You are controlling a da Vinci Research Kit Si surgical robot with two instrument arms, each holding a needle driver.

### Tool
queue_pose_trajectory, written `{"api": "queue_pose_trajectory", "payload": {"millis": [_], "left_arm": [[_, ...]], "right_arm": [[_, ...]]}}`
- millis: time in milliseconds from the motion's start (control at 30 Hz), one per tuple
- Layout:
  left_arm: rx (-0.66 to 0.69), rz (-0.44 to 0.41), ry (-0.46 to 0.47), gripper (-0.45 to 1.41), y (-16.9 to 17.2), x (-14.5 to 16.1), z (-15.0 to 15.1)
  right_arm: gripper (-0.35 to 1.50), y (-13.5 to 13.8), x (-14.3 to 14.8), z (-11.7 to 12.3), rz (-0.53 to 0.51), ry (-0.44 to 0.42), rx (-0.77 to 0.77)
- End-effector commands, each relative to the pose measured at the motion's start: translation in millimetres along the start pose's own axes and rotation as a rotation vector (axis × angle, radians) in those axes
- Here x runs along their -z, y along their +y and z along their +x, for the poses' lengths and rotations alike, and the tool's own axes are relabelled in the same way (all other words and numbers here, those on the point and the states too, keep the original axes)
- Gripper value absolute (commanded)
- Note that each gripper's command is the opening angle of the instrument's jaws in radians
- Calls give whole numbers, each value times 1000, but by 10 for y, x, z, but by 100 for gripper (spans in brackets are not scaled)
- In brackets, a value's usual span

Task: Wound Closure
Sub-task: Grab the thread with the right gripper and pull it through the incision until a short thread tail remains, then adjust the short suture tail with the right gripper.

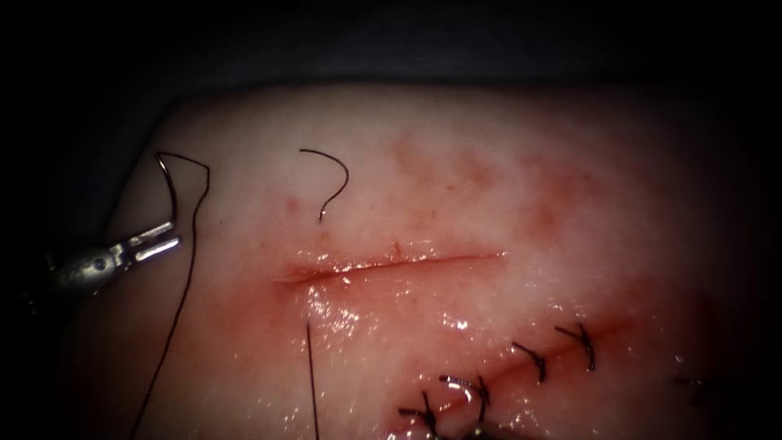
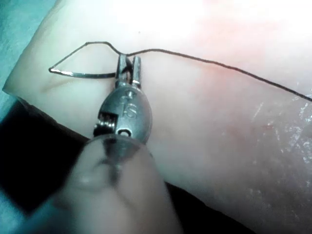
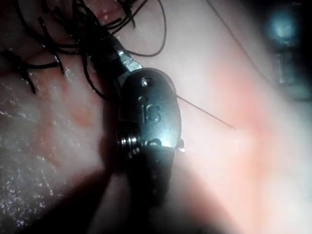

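Note:
The tissue [image 1: 456, 204] bears a horizontal open cut [image 1: 391, 264] with red fluid around it. Left of the cut's left end, my left tool [image 1: 156, 241] is shut on the curved needle [image 1: 169, 191], gripping it near one end; the needle lies above the surface, not in the tissue. In the left wrist view the same jaws [image 2: 128, 68] clamp the needle [image 2: 83, 74]. Thread [image 1: 186, 277] runs from the needle's far end down the left side. My right tool [image 3: 119, 53] points into a tangle of dark thread [image 3: 87, 29].
A short curled thread end [image 1: 336, 175] rises from the tissue just above the cut's left part. Another strand [image 1: 312, 383] runs straight down from below the cut. A second cut at lower right is closed by several knotted stitches [image 1: 533, 360].

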Motion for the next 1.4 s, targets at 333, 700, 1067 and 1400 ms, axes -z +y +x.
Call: {"api": "queue_pose_trajectory", "payload": {"millis": [333, 700, 1067, 1400], "left_arm": [[-2, 1, 2, -45, -1, -8, -2], [-3, 2, 3, -45, 0, -8, -3], [-4, -1, 4, -45, -1, -4, -4], [-3, -9, 7, -45, -7, 2, -6]], "right_arm": [[126, 46, 61, -26, -178, 105, -252], [141, 123, 174, -93, -479, 149, -828], [148, 132, 200, -93, -456, 152, -683], [148, 71, 250, -57, -415, 164, -629]]}}
